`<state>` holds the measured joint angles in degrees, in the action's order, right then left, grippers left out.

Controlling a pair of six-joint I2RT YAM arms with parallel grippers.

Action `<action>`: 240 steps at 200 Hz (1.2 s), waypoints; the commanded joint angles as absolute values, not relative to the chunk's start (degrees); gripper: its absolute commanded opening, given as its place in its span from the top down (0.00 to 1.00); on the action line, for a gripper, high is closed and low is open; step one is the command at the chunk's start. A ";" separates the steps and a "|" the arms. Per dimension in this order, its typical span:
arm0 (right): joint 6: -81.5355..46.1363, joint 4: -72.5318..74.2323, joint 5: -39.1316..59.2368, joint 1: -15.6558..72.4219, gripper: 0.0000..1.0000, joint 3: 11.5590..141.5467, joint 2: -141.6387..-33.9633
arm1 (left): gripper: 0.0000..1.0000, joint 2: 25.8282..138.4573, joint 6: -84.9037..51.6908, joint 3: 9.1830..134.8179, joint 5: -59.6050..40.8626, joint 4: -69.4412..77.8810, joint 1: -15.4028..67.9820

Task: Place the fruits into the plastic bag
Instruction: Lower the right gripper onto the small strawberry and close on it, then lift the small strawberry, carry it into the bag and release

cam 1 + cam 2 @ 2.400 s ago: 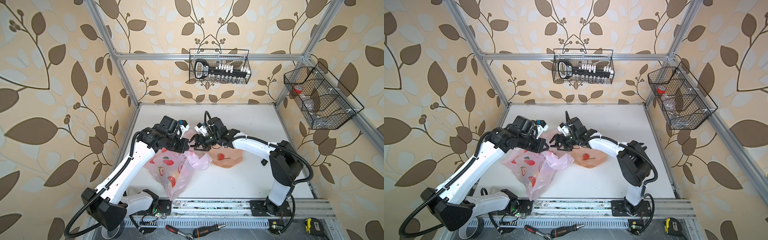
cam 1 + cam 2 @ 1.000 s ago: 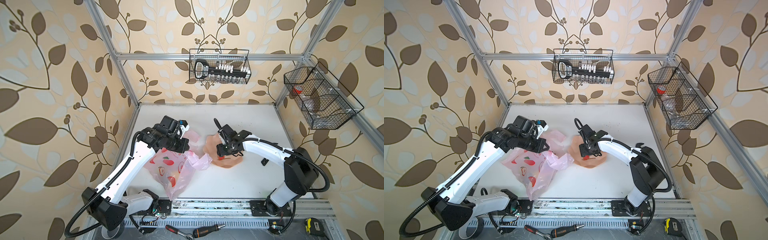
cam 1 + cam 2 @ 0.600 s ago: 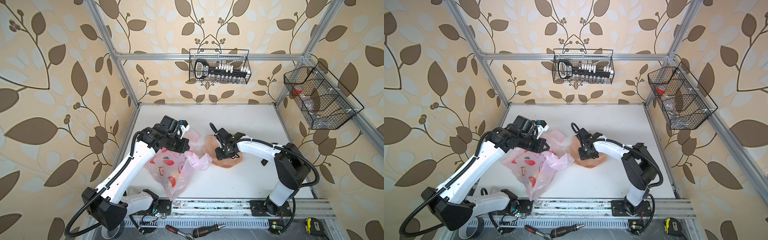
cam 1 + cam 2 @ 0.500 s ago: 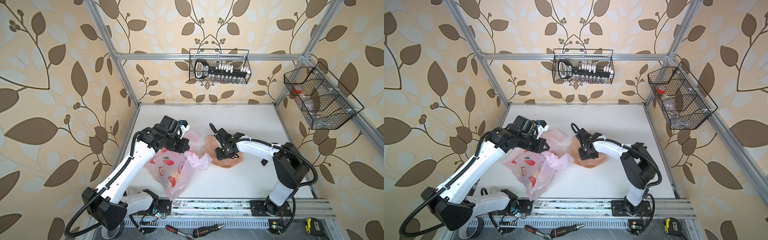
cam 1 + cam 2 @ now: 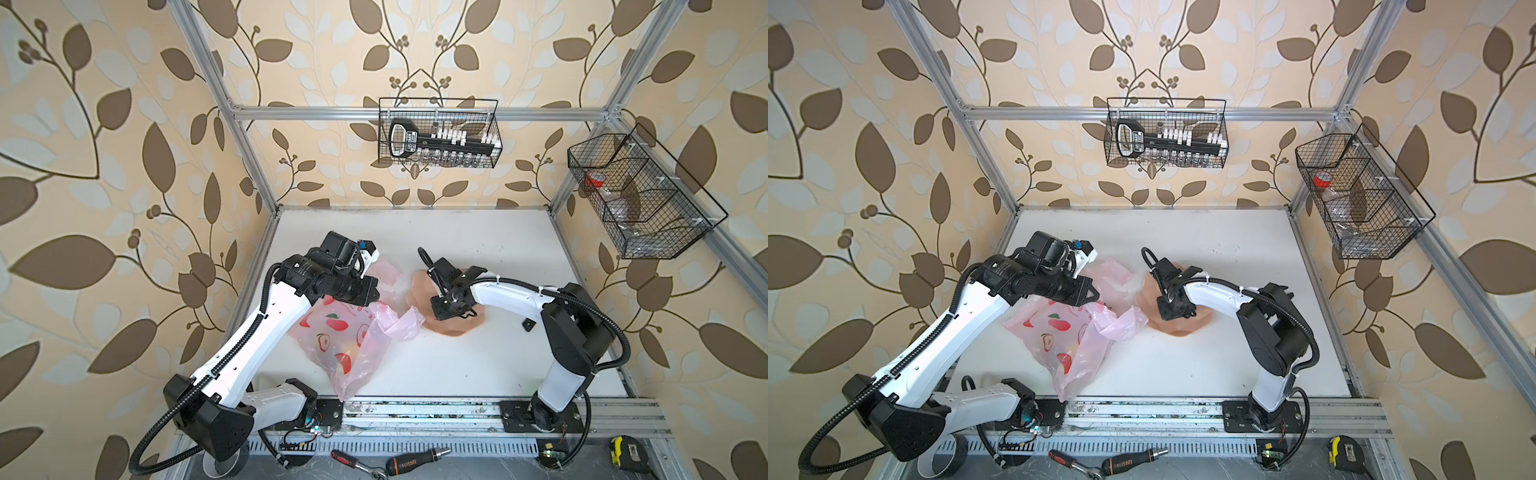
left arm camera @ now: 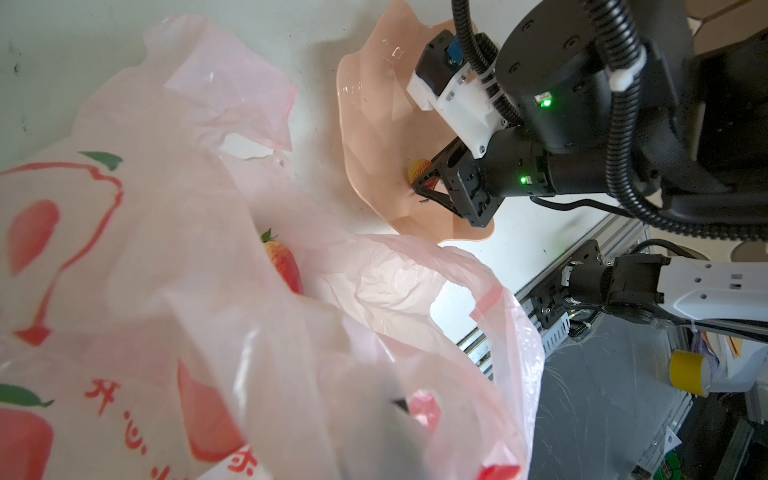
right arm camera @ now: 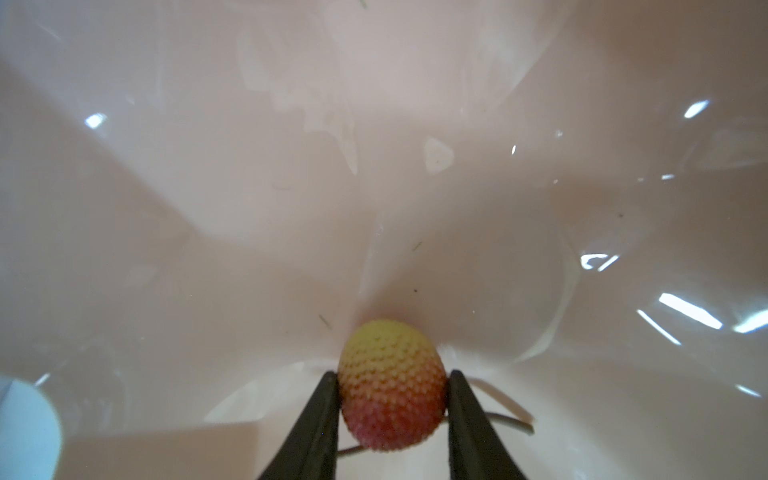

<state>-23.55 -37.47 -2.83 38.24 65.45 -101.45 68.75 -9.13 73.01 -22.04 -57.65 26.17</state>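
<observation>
In both top views the left arm rises from its base at the front left corner, its long white link slanting back toward the middle and the wrist turned to point right. The left pincer is closed tight on the raised rim of the plastic bag. In the left wrist view the pink film is draped so close that the pincer itself is hidden.

The bag lies on the white surface, directly below and in front of that pincer. Its long axis runs from the held rim to a tapered corner at the front rail, and a loose handle flap spreads right, touching the bowl. A strawberry shows inside the bag's mouth, its green cap toward the far side.

To the right, the right arm stands up from the front rail, and its white forearm reaches left with the wrist bent down into the peach bowl. The right pincer is narrowed onto a small bumpy fruit low in the bowl, and both black fingers press its sides. The fruit is egg-shaped, with its long axis running along the fingers. Its yellow end sticks out past the tips and its red end sits back between them.
</observation>
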 commanded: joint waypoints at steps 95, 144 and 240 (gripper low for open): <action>-24.08 -38.46 -0.71 33.74 0.76 69.62 -95.78 | 1.00 69.28 -8.16 74.61 -23.20 -57.57 25.91; -24.78 -37.35 2.47 31.89 0.76 69.77 -94.25 | 1.00 69.44 -8.00 74.66 -23.29 -57.48 25.89; -36.53 -18.23 32.26 26.60 0.76 68.55 -96.24 | 1.00 69.43 -7.89 74.70 -23.25 -57.82 25.85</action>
